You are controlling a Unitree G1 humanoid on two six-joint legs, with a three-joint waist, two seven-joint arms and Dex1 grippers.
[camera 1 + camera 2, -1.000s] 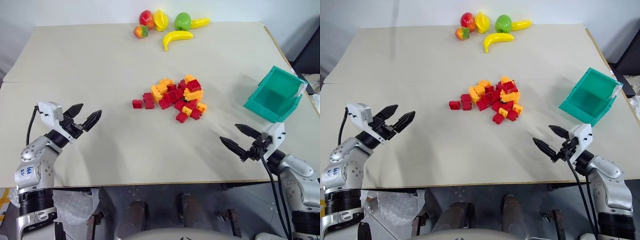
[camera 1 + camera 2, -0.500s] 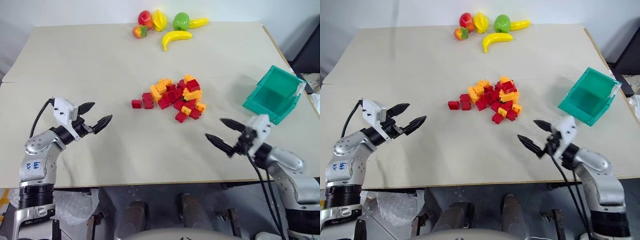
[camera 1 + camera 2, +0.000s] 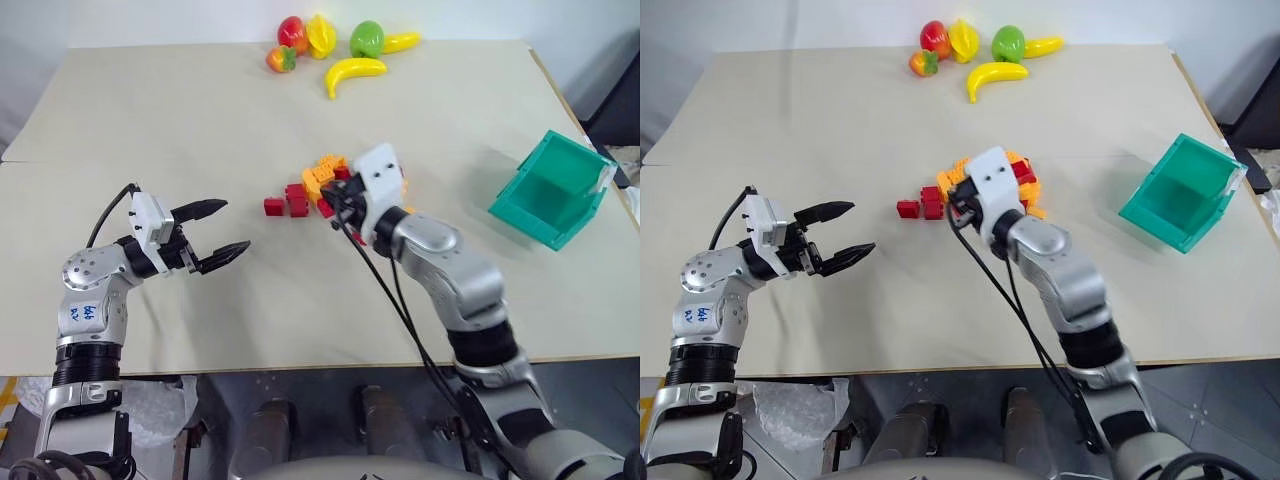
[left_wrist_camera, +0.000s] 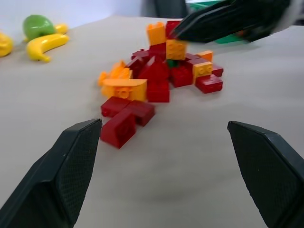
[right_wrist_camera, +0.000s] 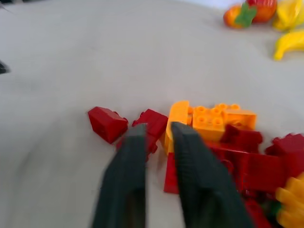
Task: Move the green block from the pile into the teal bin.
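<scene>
The pile (image 4: 156, 71) of red, orange and yellow bricks lies mid-table. A small dark green patch, likely the green block (image 4: 172, 62), peeks out between red bricks. My right gripper (image 3: 335, 207) hovers low over the pile's near left side, fingers (image 5: 135, 180) shut with nothing seen between them. To the pile's left, my left gripper (image 3: 235, 226) is open and empty, pointing towards the bricks. The teal bin (image 3: 553, 190) stands tilted at the table's right edge, its opening facing up.
Toy fruit lies at the table's far edge: a banana (image 3: 355, 72), a green fruit (image 3: 365, 38) and a red one (image 3: 292, 33). Two red bricks (image 3: 285, 204) lie apart on the pile's left. My right arm crosses the table's front right.
My right arm swung from the table's front right, leftward and forward over the pile, and its gripper went from open to shut. The left gripper shifted right and turned towards the pile.
</scene>
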